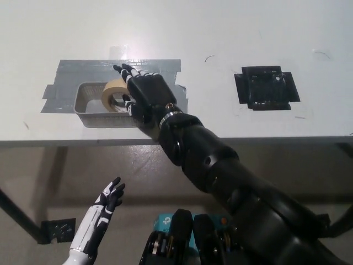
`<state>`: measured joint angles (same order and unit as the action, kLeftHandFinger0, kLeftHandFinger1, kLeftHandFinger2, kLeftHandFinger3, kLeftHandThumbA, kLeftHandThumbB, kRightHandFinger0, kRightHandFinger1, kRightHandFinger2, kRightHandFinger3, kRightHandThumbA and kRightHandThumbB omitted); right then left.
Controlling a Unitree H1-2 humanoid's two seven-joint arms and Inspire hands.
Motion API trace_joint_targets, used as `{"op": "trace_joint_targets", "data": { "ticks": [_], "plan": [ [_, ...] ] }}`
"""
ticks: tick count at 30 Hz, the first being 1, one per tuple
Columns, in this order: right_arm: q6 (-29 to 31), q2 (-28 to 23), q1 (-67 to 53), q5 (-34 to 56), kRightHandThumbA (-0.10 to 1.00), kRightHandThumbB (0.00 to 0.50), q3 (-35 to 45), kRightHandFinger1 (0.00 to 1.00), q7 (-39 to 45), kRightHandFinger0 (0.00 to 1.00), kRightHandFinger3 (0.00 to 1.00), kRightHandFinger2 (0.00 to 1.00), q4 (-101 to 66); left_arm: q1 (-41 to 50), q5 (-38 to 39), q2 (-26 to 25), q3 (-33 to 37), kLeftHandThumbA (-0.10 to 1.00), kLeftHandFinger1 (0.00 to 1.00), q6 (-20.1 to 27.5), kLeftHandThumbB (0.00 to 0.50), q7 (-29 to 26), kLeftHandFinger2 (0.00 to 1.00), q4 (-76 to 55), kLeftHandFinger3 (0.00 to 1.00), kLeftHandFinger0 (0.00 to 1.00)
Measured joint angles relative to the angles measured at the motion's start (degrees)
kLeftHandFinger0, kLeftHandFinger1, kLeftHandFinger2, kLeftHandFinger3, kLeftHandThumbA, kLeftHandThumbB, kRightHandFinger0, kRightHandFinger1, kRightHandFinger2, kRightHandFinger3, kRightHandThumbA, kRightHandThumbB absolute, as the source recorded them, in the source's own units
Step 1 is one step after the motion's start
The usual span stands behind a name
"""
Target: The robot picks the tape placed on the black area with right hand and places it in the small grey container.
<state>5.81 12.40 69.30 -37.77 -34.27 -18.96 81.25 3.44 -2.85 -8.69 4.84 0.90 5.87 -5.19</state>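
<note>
The black right arm reaches up and leftward from the lower right, its right hand (144, 96) held back-upward with the fingers (128, 70) stretched out and apart. The white left hand (108, 196) rests low at the lower left, palm open, fingers spread and pointing upward.

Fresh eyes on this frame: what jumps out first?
The black right hand reaching across the table's front edge, fingers spread over the tape roll, which sits tilted in the small grey container on the grey taped patch at left. Whether it grips the roll is unclear. Next, the black area at right with nothing on it, and the white left hand resting open below the table at lower left.
</note>
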Motion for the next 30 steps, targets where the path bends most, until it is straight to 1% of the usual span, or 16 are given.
{"op": "trace_joint_targets", "data": {
  "ticks": [1, 5, 7, 8, 10, 11, 14, 15, 17, 19, 20, 21, 25, 28, 30],
  "plan": [
    [0.01, -0.18, 0.1, 0.28, 0.78, 0.5, 0.38, 1.0, 0.97, 1.0, 1.0, 1.0, -0.27, -0.05, 0.0, 0.0, 0.0, 0.94, 1.0, -0.01, 0.14, 0.0, 1.0, 0.02, 1.0, 1.0],
    [0.01, -1.11, 0.33, 1.31, 0.81, 0.5, 1.98, 1.0, 4.93, 1.0, 1.0, 1.0, -2.04, -0.09, 0.01, 0.01, -0.01, 0.94, 1.0, -0.03, 0.127, 0.0, 1.0, 0.05, 1.0, 1.0],
    [-0.04, -1.82, 0.26, 1.87, 0.86, 0.5, 2.64, 1.0, 7.2, 1.0, 1.0, 1.0, -3.71, -0.09, 0.01, 0.01, 0.0, 0.94, 1.0, -0.03, 0.113, -0.01, 1.0, 0.14, 1.0, 1.0],
    [-0.08, -2.21, 0.24, 2.11, 0.86, 0.489, 2.91, 1.0, 8.33, 1.0, 1.0, 1.0, -4.68, -0.09, 0.01, 0.01, 0.0, 0.94, 1.0, -0.03, 0.113, -0.01, 1.0, 0.18, 1.0, 1.0],
    [-0.19, -2.95, 0.04, 2.71, 0.88, 0.5, 3.54, 1.0, 10.72, 1.0, 1.0, 1.0, -6.77, -0.09, 0.01, 0.01, 0.0, 0.93, 1.0, -0.03, 0.115, -0.01, 1.0, 0.24, 1.0, 1.0],
    [-0.34, -3.38, -0.1, 3.13, 0.9, 0.5, 3.93, 1.0, 12.11, 1.0, 1.0, 1.0, -7.95, -0.08, 0.01, 0.01, 0.0, 0.93, 1.0, -0.03, 0.114, -0.01, 1.0, 0.27, 1.0, 1.0],
    [-0.71, -4.71, -0.42, 4.02, 0.88, 0.5, 4.87, 1.0, 15.89, 1.0, 1.0, 1.0, -10.8, -0.09, 0.01, 0.01, 0.0, 0.93, 1.0, -0.03, 0.115, -0.01, 1.0, 0.36, 1.0, 1.0],
    [-1.02, -5.23, -0.54, 4.52, 0.9, 0.5, 5.25, 1.0, 17.3, 1.0, 1.0, 1.0, -11.94, -0.09, 0.01, 0.01, 0.01, 0.93, 1.0, -0.03, 0.116, -0.01, 1.0, 0.37, 1.0, 1.0],
    [-1.54, -6.3, -0.77, 5.35, 0.91, 0.5, 5.88, 1.0, 19.88, 1.0, 1.0, 1.0, -14.16, -0.09, 0.01, 0.01, 0.01, 0.93, 1.0, -0.03, 0.117, -0.01, 1.0, 0.4, 1.0, 1.0],
    [-2.23, -7.33, -0.92, 6.19, 0.86, 0.5, 6.66, 1.0, 22.27, 1.0, 1.0, 1.0, -16.09, -0.09, 0.01, 0.01, 0.0, 0.92, 1.0, -0.03, 0.12, -0.01, 1.0, 0.47, 1.0, 1.0],
    [-2.55, -7.87, -1.0, 6.62, 0.86, 0.5, 7.11, 1.0, 23.45, 1.0, 1.0, 1.0, -16.99, -0.1, 0.01, 0.01, 0.0, 0.92, 1.0, -0.03, 0.121, -0.01, 1.0, 0.52, 1.0, 1.0],
    [-2.99, -8.47, -1.08, 7.36, 0.81, 0.5, 7.66, 1.0, 24.82, 1.0, 1.0, 1.0, -18.03, -0.1, 0.01, 0.01, 0.0, 0.92, 1.0, -0.03, 0.124, -0.01, 1.0, 0.59, 1.0, 1.0],
    [-5.05, -10.48, -1.49, 10.11, 0.84, 0.5, 10.28, 1.0, 29.65, 1.0, 1.0, 1.0, -22.17, -0.13, 0.01, 0.0, 0.0, 0.93, 1.0, -0.03, 0.117, -0.01, 1.0, 1.0, 1.0, 1.0],
    [-7.19, -12.04, -1.89, 12.81, 0.92, 0.5, 12.93, 1.0, 33.51, 1.0, 1.0, 1.0, -26.42, -0.21, 0.01, 0.0, 0.0, 0.93, 1.0, -0.02, 0.133, -0.01, 1.0, 1.49, 1.0, 1.0],
    [-8.75, -13.29, -2.19, 14.65, 0.9, 0.5, 14.77, 1.0, 36.21, 1.0, 1.0, 1.0, -29.95, -0.25, 0.02, 0.0, 0.0, 0.92, 1.0, -0.02, 0.136, -0.01, 1.0, 1.67, 1.0, 1.0]
  ]
}}
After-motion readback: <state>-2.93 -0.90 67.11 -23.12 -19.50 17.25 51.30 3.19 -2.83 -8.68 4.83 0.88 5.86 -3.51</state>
